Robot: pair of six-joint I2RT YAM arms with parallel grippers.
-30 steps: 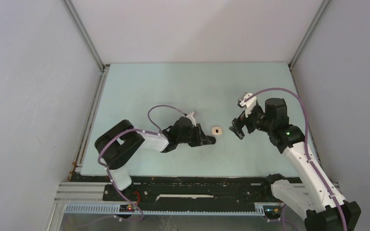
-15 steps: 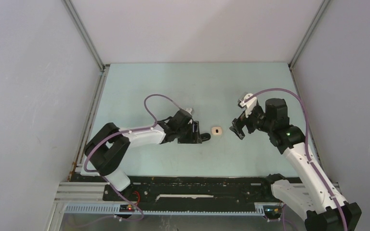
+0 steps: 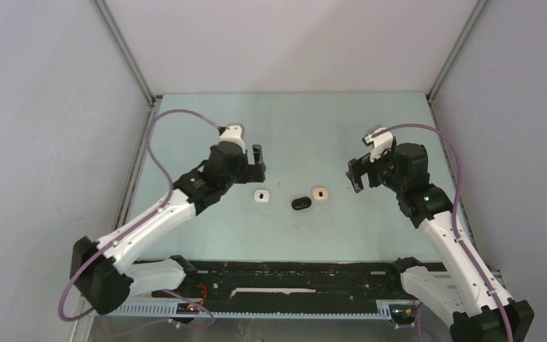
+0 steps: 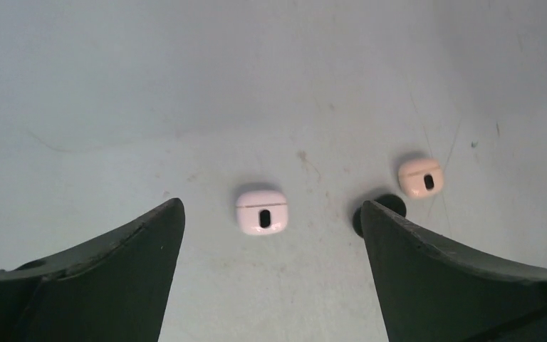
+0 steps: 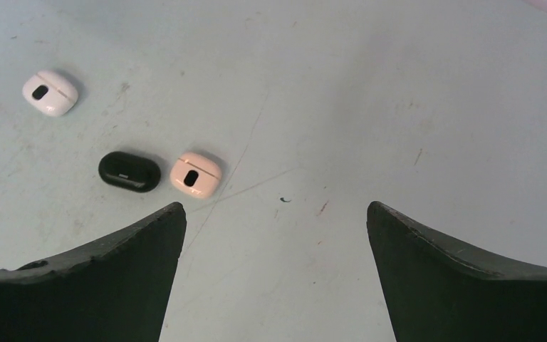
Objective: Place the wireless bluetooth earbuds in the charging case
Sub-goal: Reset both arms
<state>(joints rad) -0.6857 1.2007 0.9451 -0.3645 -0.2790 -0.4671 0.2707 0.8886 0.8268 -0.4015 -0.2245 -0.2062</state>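
Three closed pebble-like charging cases lie in a row on the pale table. The white case [image 3: 261, 194] [image 4: 262, 211] is on the left, the black case [image 3: 300, 204] [image 5: 129, 172] in the middle, and the cream case [image 3: 320, 193] [image 5: 195, 174] [image 4: 421, 177] on the right. No earbuds show; they are hidden or out of view. My left gripper [image 3: 254, 165] [image 4: 271, 205] hangs open above the table, behind and left of the white case. My right gripper [image 3: 356, 174] [image 5: 275, 206] is open too, right of the cream case, holding nothing.
Grey enclosure walls [image 3: 50, 142] stand on the left, the right and at the back. A metal rail [image 3: 132, 178] runs along the table's left edge. A black bar [image 3: 292, 274] with both arm bases lines the near edge.
My left gripper opened, let go of the black case and pulled back up and to the left, uncovering the white case. The right gripper shifted slightly back.
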